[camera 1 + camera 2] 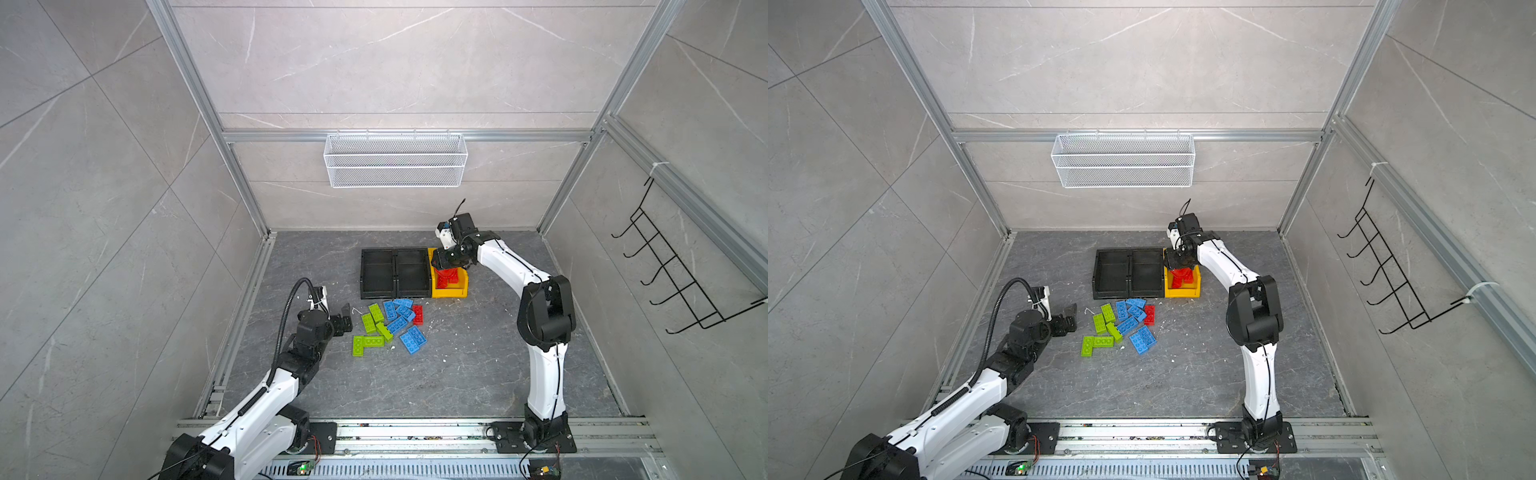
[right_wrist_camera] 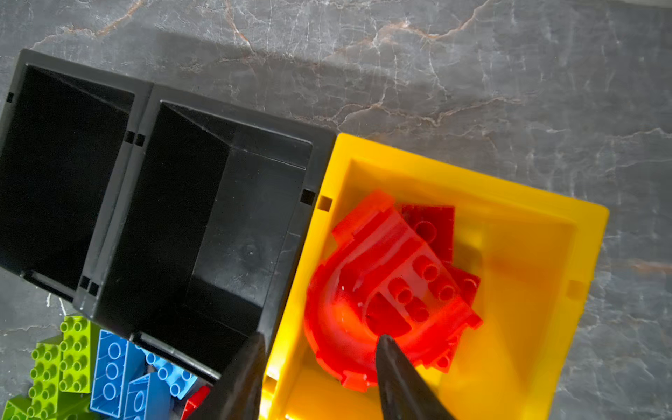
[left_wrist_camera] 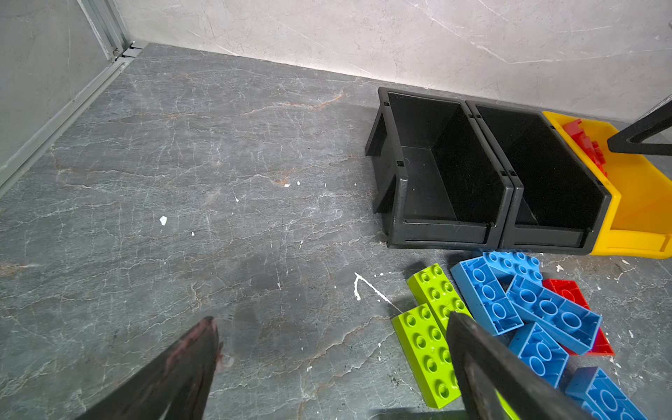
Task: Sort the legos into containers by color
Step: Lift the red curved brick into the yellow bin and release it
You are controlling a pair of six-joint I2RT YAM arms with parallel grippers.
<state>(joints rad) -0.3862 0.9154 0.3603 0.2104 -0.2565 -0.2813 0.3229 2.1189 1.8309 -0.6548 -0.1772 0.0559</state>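
With left pincer [image 3: 331,319] spread and right pincer [image 2: 322,337] parted over yellow bin [image 2: 472,182]. Might hook curved red lego [image 2: 327,327] on lifting, flicking it out

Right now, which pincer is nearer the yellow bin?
Right. The right pincer hangs over the yellow bin, above its red bricks; the left pincer hovers by the green bricks.

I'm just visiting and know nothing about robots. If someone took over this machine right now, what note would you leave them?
The left pincer is open and empty, beside the green bricks.
The right pincer has its jaws apart above the yellow bin, gripping nothing visible.
Done: red legos, including a curved piece, lie in it.
To do: both black bins are empty; blue bricks, green bricks and one red brick lie on the floor.
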